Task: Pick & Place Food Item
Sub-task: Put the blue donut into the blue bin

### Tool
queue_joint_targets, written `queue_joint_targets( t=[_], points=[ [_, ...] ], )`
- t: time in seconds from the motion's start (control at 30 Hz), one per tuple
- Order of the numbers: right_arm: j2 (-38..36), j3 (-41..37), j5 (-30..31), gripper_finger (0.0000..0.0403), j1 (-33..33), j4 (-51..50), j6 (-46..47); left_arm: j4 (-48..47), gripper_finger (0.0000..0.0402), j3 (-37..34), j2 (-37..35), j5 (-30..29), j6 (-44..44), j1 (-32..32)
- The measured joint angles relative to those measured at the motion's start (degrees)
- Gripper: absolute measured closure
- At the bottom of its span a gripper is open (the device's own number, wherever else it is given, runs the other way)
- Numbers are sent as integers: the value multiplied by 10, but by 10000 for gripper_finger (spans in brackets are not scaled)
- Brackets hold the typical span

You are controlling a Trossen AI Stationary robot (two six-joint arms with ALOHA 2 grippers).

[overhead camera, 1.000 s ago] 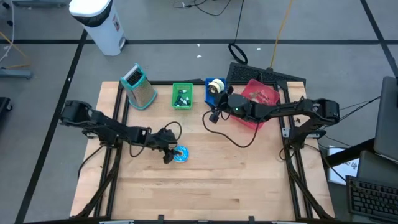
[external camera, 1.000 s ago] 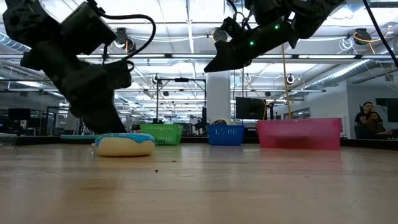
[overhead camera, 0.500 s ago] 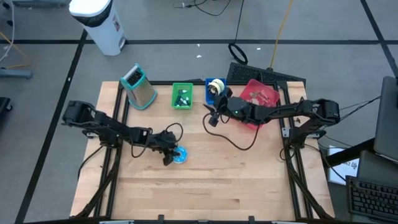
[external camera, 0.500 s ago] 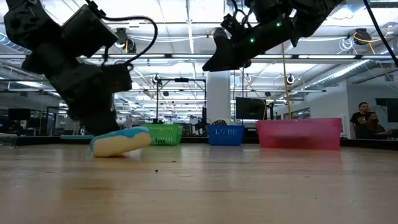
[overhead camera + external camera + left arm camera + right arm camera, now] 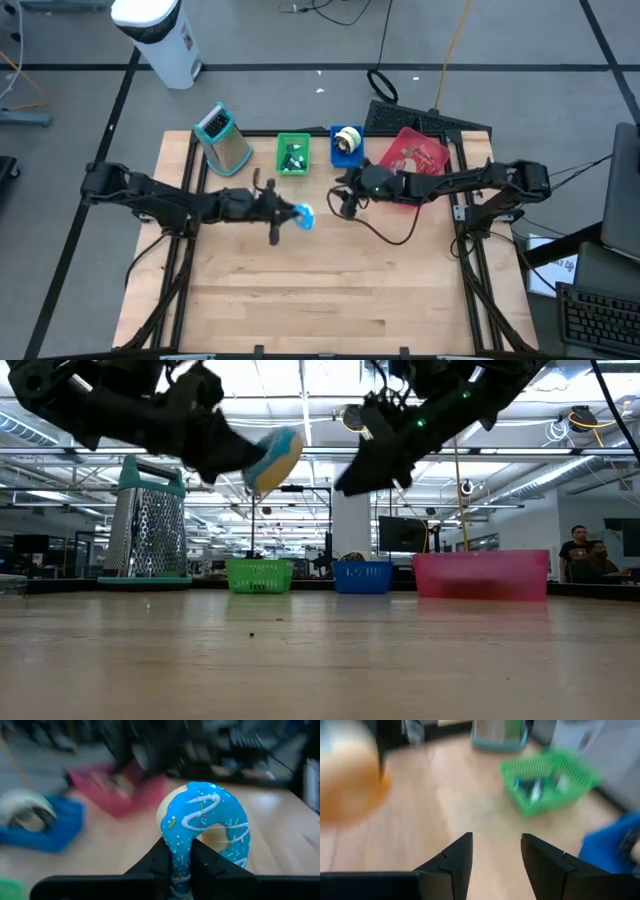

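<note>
A donut with blue icing and white drizzle (image 5: 304, 216) hangs in the air over the middle of the table, with my left gripper (image 5: 290, 213) shut on it. In the low view the donut (image 5: 273, 458) is high above the tabletop and tilted. In the left wrist view the donut (image 5: 205, 825) stands on edge, its iced face toward the camera. My right gripper (image 5: 346, 206) hovers just to the right of the donut, open (image 5: 495, 852), with nothing between its fingers. My left gripper pinches the donut's ring (image 5: 181, 862) between its two fingers, one finger (image 5: 160, 862) on the outer rim and the other (image 5: 205, 865) on the side of the hole. The fingers come nearly level from the table's left. The donut is lifted clear, on edge and tilted.
Along the far edge stand a metal grater (image 5: 226, 142), a green basket (image 5: 293, 155), a blue basket (image 5: 346, 143) holding a tape roll, and a pink basket (image 5: 415, 155). Bare wood lies toward the near edge. People stand in the room beyond (image 5: 588, 555).
My left gripper has shut on the donut, tipped one edge of it up off the table, then lifted it clear, moving up and toward the far right while its fingers swung from pointing down to nearly level. My right gripper has drifted a little toward the near edge and rolled.
</note>
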Motion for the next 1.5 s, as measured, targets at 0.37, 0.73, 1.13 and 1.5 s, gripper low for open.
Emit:
queue_joint_targets(
  t=[0.37,0.73,1.13,1.5],
  points=[
    [44,-67,-265,248,15,55,130,117,344,0,-7,-91,94,61],
    [143,-82,-202,248,43,521,8,133,344,0,-5,-81,11,101],
    [143,-61,-79,234,36,558,1,140,344,0,-5,-55,28,98],
    [143,-9,-14,139,35,509,-7,140,344,0,-5,-60,24,98]
  ],
)
